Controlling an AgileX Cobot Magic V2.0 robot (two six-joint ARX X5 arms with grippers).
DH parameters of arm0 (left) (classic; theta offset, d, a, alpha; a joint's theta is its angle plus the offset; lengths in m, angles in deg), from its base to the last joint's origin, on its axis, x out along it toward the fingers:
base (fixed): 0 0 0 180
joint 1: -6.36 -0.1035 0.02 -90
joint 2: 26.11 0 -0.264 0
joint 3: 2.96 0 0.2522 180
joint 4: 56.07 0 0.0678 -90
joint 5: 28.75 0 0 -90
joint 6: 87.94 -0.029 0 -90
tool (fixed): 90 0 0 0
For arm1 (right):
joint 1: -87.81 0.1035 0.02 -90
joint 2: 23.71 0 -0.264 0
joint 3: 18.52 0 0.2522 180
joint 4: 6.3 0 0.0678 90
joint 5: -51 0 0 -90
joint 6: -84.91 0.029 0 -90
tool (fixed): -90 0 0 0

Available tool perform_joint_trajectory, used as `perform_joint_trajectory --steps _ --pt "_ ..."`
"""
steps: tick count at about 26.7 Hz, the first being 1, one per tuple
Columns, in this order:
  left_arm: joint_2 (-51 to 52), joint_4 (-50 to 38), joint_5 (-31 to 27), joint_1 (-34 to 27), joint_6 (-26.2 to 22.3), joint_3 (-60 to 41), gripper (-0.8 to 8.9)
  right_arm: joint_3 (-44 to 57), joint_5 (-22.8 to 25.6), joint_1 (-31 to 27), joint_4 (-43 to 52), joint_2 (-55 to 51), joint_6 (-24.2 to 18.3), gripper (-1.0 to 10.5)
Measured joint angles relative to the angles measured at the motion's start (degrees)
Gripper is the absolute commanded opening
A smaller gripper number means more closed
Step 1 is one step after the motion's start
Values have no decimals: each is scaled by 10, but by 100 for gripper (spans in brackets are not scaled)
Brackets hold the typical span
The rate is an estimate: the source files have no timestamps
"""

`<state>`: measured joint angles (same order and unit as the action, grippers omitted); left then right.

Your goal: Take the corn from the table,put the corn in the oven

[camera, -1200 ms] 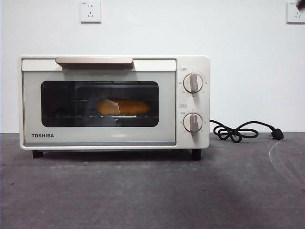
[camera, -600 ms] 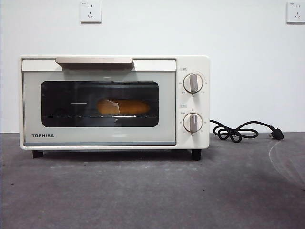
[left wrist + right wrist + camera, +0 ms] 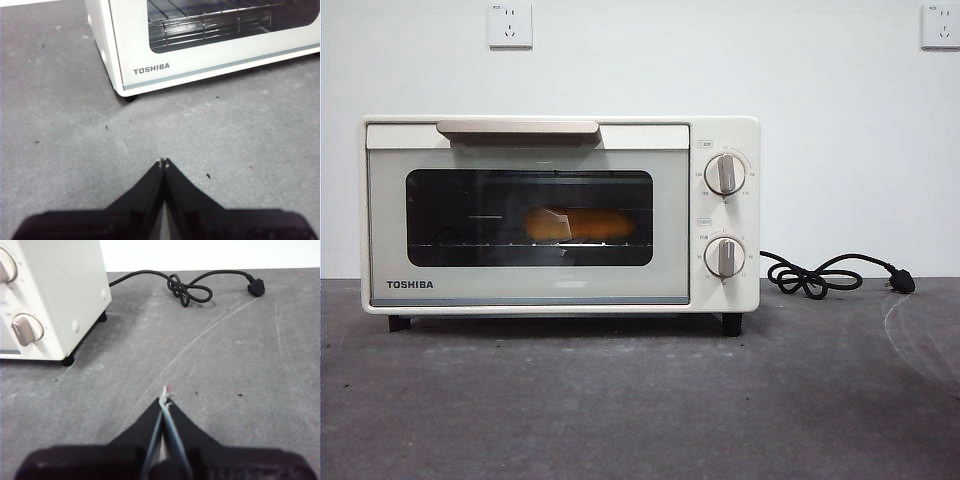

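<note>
The left hand point(image 3: 164, 162) is seen closed, its two jaws pressed tip to tip with nothing between them, held over bare bench point(image 3: 60, 125) near the oven's point(image 3: 125, 45) front corner by the Toshiba lettering. The right hand point(image 3: 165, 401) is likewise pinched together and empty, held above the bench off the knob side of the oven, with the coiled black cord point(image 3: 182, 290) lying further off. Neither hand is seen in the front view. There the corn point(image 3: 580, 224) is shown lying lengthways on the wire rack point(image 3: 500, 243) behind the dark glass, and the door point(image 3: 528, 225) is shut, with its bar handle point(image 3: 517, 127) at the top. The placing step is judged done and the task complete; no further grasp appears to be called for, only that both arms be kept clear of the oven.
</note>
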<state>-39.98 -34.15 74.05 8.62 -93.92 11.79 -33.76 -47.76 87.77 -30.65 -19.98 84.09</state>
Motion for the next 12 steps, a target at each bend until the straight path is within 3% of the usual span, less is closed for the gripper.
perform_joint_trajectory --steps 12 --pt "0 0 0 0 0 0 -3 0 8 0 0 0 0 0"
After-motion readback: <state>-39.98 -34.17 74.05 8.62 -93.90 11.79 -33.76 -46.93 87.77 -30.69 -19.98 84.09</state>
